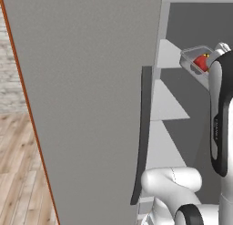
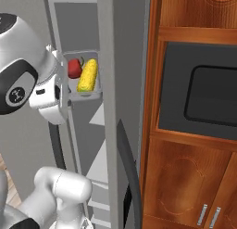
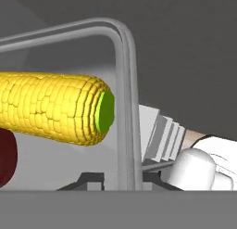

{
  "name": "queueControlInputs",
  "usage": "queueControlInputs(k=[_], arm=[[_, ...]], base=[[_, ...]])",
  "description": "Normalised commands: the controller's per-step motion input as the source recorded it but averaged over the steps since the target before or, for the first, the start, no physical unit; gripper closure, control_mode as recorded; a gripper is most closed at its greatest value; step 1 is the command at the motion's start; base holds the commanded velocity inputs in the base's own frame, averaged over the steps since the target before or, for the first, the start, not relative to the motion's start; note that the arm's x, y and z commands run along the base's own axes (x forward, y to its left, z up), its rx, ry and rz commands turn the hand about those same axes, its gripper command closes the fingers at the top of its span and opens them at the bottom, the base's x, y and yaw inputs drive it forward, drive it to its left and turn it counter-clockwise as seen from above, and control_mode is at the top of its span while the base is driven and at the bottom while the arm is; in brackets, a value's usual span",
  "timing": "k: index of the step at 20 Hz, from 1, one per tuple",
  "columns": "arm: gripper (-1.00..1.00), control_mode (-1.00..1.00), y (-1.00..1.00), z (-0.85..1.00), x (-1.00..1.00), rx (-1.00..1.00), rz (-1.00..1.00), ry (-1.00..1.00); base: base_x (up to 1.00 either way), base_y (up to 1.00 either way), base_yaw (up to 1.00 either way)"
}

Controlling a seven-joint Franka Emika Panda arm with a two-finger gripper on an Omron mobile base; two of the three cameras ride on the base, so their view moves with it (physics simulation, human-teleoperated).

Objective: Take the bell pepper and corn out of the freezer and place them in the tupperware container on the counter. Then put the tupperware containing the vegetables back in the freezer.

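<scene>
Shallow grey tupperware tray [image 2: 84, 94] with yellow corn [image 2: 88, 75] and red pepper [image 2: 74, 68], carried into freezer [image 2: 107, 47]; hand [image 3: 121, 181] clamped on rim.

No legible txt, labels, brands or nos. anywhere but FRANKA on the arm; no signs either.

The corn [image 3: 51, 107] has a rough, bumpy yellow skin of small kernels with a smooth green end. The bell pepper [image 2: 74, 68] looks smooth and a little glossy. The tupperware container [image 3: 124, 84] seems smooth grey plastic. The freezer [image 1: 91, 105] door is matt grey with a fine grain. The cabinet [image 2: 185, 177] is polished brown wood. The floor [image 1: 20, 174] shows pale wooden boards.
</scene>
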Motion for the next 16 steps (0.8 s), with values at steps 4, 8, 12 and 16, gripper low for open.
queueControlInputs(k=[4, 8, 12, 16], arm=[[1.00, -1.00, -0.01, 0.08, 0.64, 0.07, -0.03, -0.07], [1.00, -1.00, -0.12, 0.00, 0.63, 0.08, 0.00, -0.06], [1.00, -1.00, -0.04, 0.00, 0.61, 0.06, 0.03, -0.06], [1.00, -1.00, 0.00, 0.00, 0.78, 0.02, 0.01, 0.00]], base=[[0.00, 0.00, 0.00], [0.00, 0.00, 0.00], [0.00, 0.00, 0.00], [0.00, 0.00, 0.00]])
